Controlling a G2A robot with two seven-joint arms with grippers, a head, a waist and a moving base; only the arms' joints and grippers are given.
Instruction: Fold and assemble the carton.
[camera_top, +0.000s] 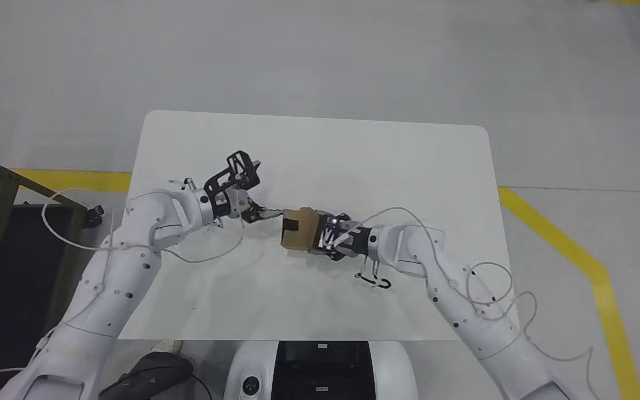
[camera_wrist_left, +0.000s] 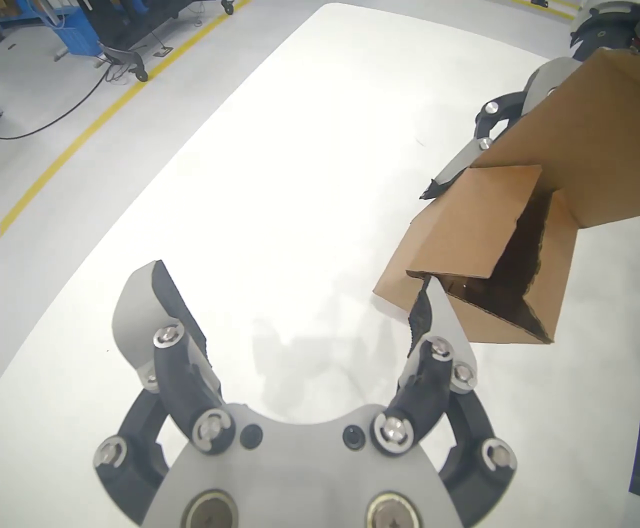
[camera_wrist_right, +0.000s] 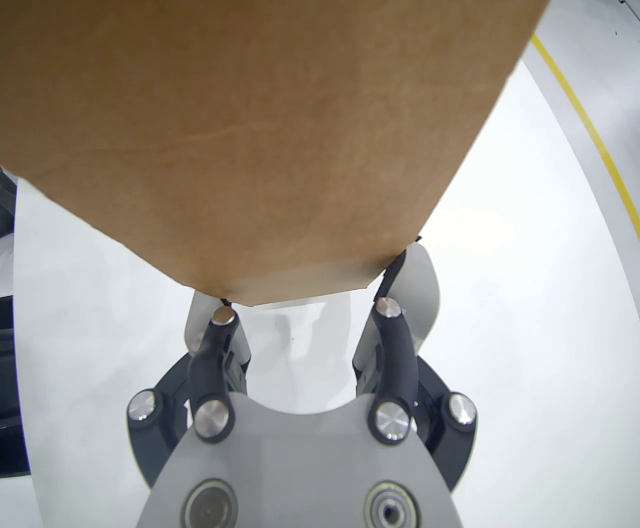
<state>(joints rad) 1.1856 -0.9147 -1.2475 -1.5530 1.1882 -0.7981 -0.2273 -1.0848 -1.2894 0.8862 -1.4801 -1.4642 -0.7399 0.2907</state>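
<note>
**Flap tuck at the carton mouth**

Carton (camera_top: 298, 230) was at mid-table (camera_top: 400, 160), its closed end clamped between the right gripper (camera_wrist_right: 312, 280) fingers. Left gripper (camera_wrist_left: 294, 272) was spread wide and held nothing, with one fingertip (camera_wrist_left: 425, 300) touching the inner flap (camera_wrist_left: 480, 220) at its corner. I'd push mid-flap, square to the crease (a corner push would likely skew it). In the way: outer flap (camera_wrist_left: 590, 140) jutting over the mouth, and the right finger (camera_wrist_left: 460, 162) just beside it. Yellow floor line (camera_top: 560, 240) was well apart.

Carton (camera_wrist_left: 480, 220): brown corrugated cardbd, matt, raw fluted edges. Table (camera_wrist_left: 300, 175): white, smooth, slight sheen. Left gripper (camera_wrist_left: 294, 272): grey satin metal fingers (camera_wrist_left: 131, 307) w/ black rough rubbery pads (camera_wrist_left: 176, 300), shiny steel screws (camera_wrist_left: 212, 430)
</note>
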